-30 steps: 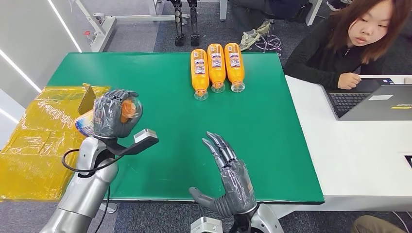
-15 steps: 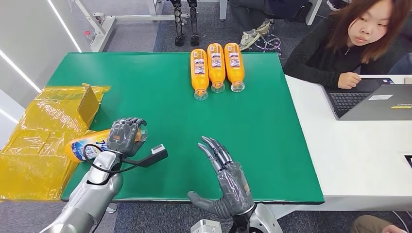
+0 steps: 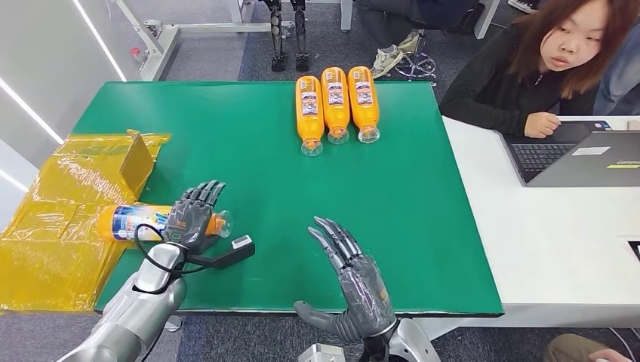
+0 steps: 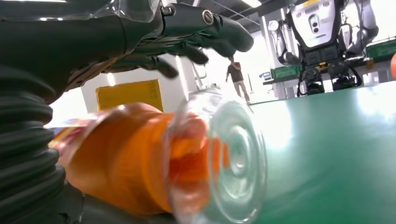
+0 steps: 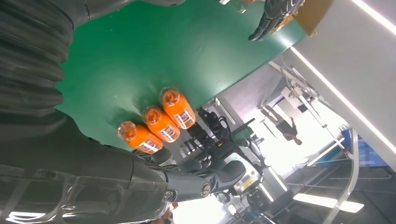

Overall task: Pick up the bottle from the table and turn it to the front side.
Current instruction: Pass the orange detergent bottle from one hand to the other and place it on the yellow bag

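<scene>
In the head view, the bottle [image 3: 143, 222] is lying on its side at the tabletop's [image 3: 249, 151] left edge, long axis running left-right, clear cap pointing right, with the left hand [image 3: 191, 217] resting over it, fingers spread; the right hand [image 3: 355, 283] is hovering, fingers spread. In the left wrist view, the fingers [image 4: 196, 35] are arching above the bottle [image 4: 154, 163] without clamping it, so lifting the hand straight off should be keeping the label facing up.

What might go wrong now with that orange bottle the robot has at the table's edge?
The bottle lies on its side at the green table's left edge, partly over the yellow bags. The left hand rests over it with fingers spread, so, being round, it may roll off. The dangling cable by the wrist could snag. The open right hand is too far away to catch it.
</scene>
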Tool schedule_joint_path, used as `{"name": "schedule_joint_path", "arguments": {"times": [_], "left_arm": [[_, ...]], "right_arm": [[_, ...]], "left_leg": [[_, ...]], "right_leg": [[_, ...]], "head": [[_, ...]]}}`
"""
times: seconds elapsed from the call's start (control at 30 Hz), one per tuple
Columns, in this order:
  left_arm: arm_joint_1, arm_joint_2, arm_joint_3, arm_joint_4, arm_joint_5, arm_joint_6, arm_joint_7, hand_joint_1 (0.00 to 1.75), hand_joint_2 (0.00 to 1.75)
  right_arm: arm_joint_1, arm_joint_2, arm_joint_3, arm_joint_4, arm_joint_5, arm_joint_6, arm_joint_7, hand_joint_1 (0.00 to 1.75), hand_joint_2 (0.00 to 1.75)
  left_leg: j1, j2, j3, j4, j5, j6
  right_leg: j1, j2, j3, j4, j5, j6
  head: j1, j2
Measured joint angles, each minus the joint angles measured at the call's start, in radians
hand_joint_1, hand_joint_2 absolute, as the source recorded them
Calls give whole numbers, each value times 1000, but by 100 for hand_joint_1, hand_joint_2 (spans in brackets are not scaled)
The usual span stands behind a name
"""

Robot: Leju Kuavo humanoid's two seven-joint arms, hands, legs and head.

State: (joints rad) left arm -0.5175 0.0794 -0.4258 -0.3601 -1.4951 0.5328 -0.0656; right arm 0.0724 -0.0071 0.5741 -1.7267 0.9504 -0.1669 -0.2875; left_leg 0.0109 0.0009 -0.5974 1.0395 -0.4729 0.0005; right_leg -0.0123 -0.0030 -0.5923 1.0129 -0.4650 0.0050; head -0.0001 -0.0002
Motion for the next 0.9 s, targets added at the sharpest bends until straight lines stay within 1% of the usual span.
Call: {"name": "schedule_joint_path", "arguments": {"times": [0.13, 0.43, 0.63, 0.7, 0.77, 0.83, 0.9], "left_arm": [[-1, 2, -2, 8, -12, 0, 8, 0, 175], [0, 13, -3, 10, -57, 11, 53, 0, 175], [10, 21, -2, -17, -70, -7, 49, 0, 175], [19, 25, 1, -42, -60, -25, 23, 0, 175], [42, 31, 14, -101, -20, -59, -40, 0, 175], [78, 40, 38, -201, 40, -114, -111, 0, 175], [112, 50, 63, -306, 77, -161, -150, 0, 175]], "right_arm": [[0, -5, 0, 4, 0, -2, 0, 0, 175], [0, -14, 1, 12, -17, -6, -14, 0, 175], [0, -18, 2, 17, -18, -14, -18, 0, 175], [0, -18, 2, 19, -18, -15, -18, 0, 175], [1, -18, 1, 20, -18, -17, -18, 0, 175], [3, -18, 1, 21, -16, -17, -18, 0, 175], [6, -18, 0, 21, -14, -17, -18, 0, 175]], "left_leg": [[0, 0, 0, 0, 0, 0], [0, 0, 0, 0, 0, 0], [0, 0, 0, 0, 0, 0], [0, 0, 0, 0, 0, 0], [0, 0, 0, 0, 0, 0], [0, 0, 0, 0, 0, 0], [0, 0, 0, 0, 0, 0]], "right_leg": [[0, 0, 0, 0, 0, 0], [0, 0, 0, 0, 0, 0], [0, 0, 0, 0, 0, 0], [0, 0, 0, 0, 0, 0], [0, 0, 0, 0, 0, 0], [0, 0, 0, 0, 0, 0], [0, 0, 0, 0, 0, 0]], "head": [[0, 0], [0, 0], [0, 0], [0, 0], [0, 0], [0, 0], [0, 0]]}}
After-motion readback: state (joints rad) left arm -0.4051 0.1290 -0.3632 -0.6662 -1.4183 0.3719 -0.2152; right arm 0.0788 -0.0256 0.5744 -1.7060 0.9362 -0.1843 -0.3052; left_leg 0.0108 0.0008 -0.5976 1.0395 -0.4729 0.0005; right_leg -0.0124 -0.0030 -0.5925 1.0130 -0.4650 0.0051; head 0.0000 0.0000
